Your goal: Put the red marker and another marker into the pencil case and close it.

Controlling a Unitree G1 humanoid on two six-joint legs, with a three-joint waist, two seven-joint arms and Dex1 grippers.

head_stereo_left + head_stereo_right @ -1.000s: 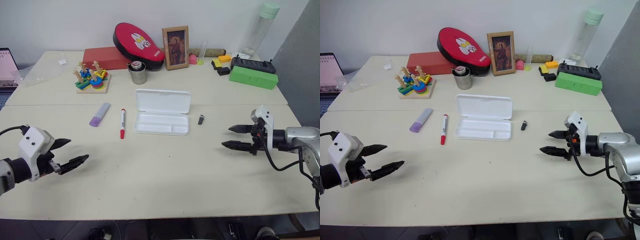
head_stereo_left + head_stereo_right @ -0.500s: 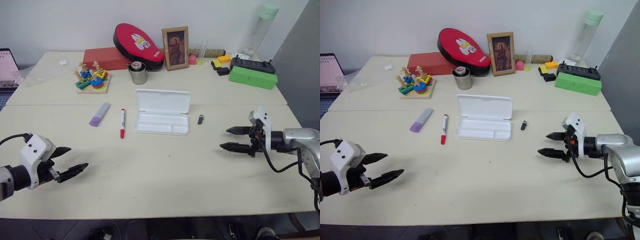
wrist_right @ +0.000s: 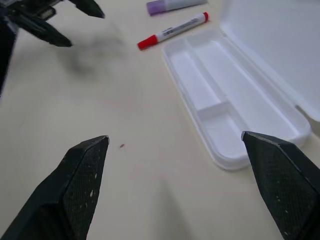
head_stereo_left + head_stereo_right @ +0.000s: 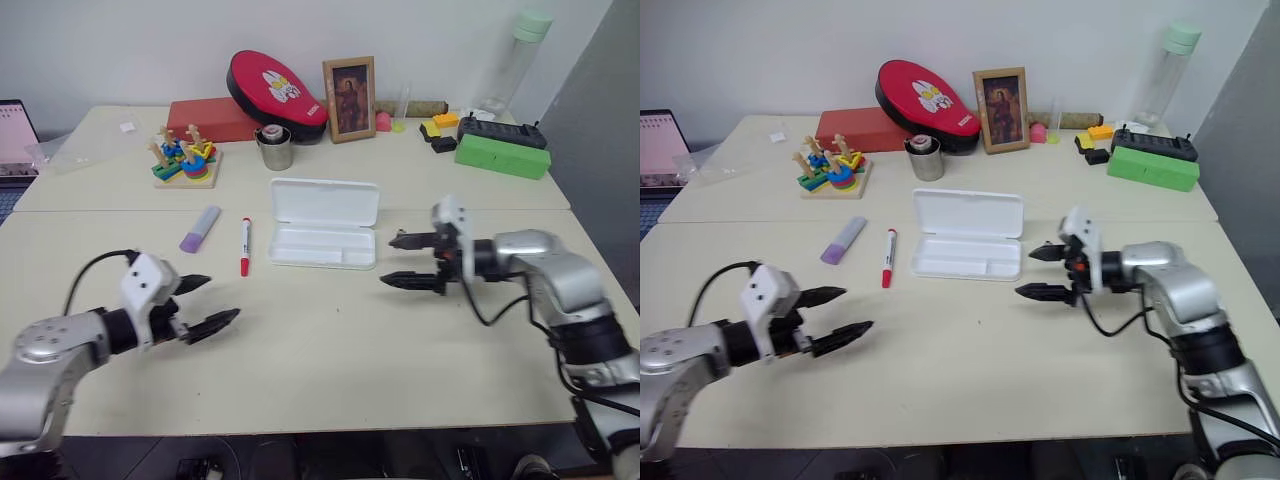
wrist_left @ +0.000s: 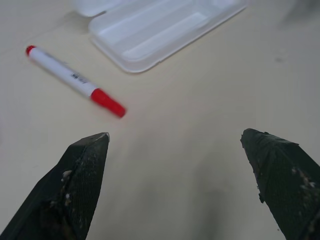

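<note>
A cream tabletop (image 4: pixel 330 370) runs back to a pale wall, with the open white pencil case (image 4: pixel 324 223) near its middle serving as the landmark, its lid laid flat toward the wall and its tray empty. Just to the case's left lies the red marker (image 4: pixel 244 246), lengthwise toward the wall, and further left, well apart from the case, the lavender marker (image 4: pixel 199 228). The left gripper (image 4: pixel 206 303) hovers over bare table nearer the robot than the red marker, fingers spread wide, holding and touching nothing. The right gripper (image 4: pixel 400 261) hangs just beside the case's right end, pointing at it, fingers likewise wide apart and empty. The red marker's barrel carries a small dark print, too fine to read. Behind the case stand a metal cup (image 4: pixel 275 146) and a framed picture (image 4: pixel 350 84).
</note>
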